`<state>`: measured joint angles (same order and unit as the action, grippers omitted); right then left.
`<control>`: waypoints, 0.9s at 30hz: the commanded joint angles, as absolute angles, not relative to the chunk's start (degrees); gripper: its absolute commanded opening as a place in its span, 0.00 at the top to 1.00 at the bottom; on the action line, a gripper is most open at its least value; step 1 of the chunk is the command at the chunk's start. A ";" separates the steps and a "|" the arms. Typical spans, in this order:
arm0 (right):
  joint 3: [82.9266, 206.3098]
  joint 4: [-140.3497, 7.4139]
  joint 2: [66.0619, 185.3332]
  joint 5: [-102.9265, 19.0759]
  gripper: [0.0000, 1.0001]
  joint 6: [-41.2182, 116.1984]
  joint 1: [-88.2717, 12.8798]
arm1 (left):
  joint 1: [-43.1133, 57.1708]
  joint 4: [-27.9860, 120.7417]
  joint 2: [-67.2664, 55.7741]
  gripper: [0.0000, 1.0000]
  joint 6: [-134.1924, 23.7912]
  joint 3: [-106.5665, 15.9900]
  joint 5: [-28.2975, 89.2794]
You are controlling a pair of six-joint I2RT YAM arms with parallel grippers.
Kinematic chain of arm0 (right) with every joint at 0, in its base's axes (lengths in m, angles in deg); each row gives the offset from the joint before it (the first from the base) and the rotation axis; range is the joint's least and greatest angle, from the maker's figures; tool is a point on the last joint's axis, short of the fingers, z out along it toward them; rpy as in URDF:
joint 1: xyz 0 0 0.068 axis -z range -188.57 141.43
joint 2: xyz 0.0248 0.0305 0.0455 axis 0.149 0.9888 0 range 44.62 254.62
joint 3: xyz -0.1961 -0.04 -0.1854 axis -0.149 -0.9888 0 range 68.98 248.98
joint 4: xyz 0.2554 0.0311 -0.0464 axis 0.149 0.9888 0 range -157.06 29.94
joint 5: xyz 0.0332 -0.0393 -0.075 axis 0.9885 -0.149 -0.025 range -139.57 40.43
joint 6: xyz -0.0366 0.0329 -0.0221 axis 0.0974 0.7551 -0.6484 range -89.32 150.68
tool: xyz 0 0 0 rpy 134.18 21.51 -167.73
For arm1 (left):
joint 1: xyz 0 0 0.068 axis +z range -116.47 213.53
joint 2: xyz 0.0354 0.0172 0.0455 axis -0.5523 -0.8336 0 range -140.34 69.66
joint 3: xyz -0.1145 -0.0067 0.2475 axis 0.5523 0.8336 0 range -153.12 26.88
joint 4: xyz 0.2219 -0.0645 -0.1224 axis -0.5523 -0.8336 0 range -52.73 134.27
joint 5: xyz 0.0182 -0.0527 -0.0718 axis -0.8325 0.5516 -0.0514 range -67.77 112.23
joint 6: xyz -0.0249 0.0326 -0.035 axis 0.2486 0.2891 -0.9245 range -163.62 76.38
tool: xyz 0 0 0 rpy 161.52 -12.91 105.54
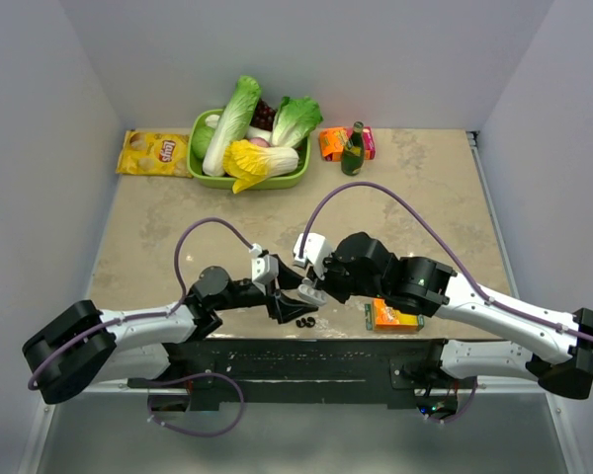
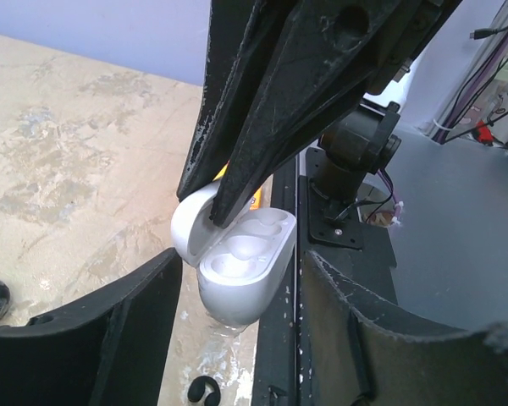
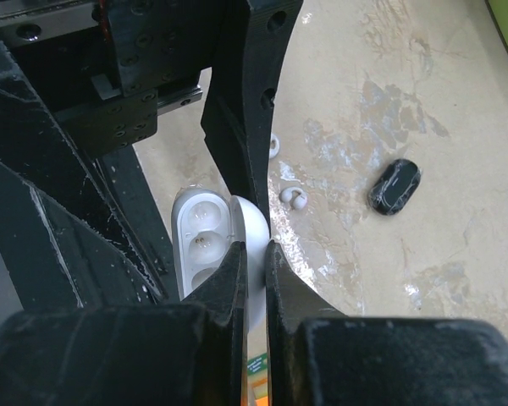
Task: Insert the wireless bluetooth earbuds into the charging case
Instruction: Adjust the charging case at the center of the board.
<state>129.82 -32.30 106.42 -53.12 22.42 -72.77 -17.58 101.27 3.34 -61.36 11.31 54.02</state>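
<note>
White charging case point(image 2: 237, 275), lid open: your right tool point(image 3: 254, 249) is clamped on its lid; your left tool point(image 2: 241, 258) brackets the body, whether gripping I cannot tell.

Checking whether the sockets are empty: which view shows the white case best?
Left wrist: the open case shows both sockets, empty. Right wrist sees it partly behind the right fingers; top external shows it small between the grippers.

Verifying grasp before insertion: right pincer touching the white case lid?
Touching. Right wrist view: right pincer clamps the open lid of the white case, no gap.
</note>
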 commanded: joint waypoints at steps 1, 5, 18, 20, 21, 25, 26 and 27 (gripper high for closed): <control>131.91 -34.19 105.35 -53.52 1.00 21.62 -73.08 | -17.27 106.94 3.13 0.41 -62.17 11.06 54.84; 131.74 -34.28 105.26 -53.61 1.00 21.53 -72.99 | -17.18 107.38 3.30 0.49 -62.17 11.06 54.84; 131.65 -34.46 105.35 -53.34 1.00 21.97 -72.99 | -17.10 107.91 2.69 1.00 -62.08 11.32 54.40; 131.65 -34.46 105.35 -53.52 1.00 22.06 -72.99 | -17.18 108.52 2.34 1.00 -62.25 11.59 54.40; 131.65 -34.54 105.35 -53.52 1.00 22.24 -72.99 | -17.18 108.96 2.25 1.00 -62.43 11.76 54.40; 131.39 -35.68 105.26 -55.97 1.00 24.08 -72.99 | -17.10 111.59 2.16 1.00 -62.69 13.16 55.10; 131.39 -35.95 105.09 -56.94 0.96 25.21 -72.99 | -17.18 111.95 2.07 1.00 -62.78 13.43 55.01; 131.21 -36.39 105.00 -57.30 0.89 25.66 -72.99 | -17.10 112.38 2.16 1.00 -62.87 13.69 54.93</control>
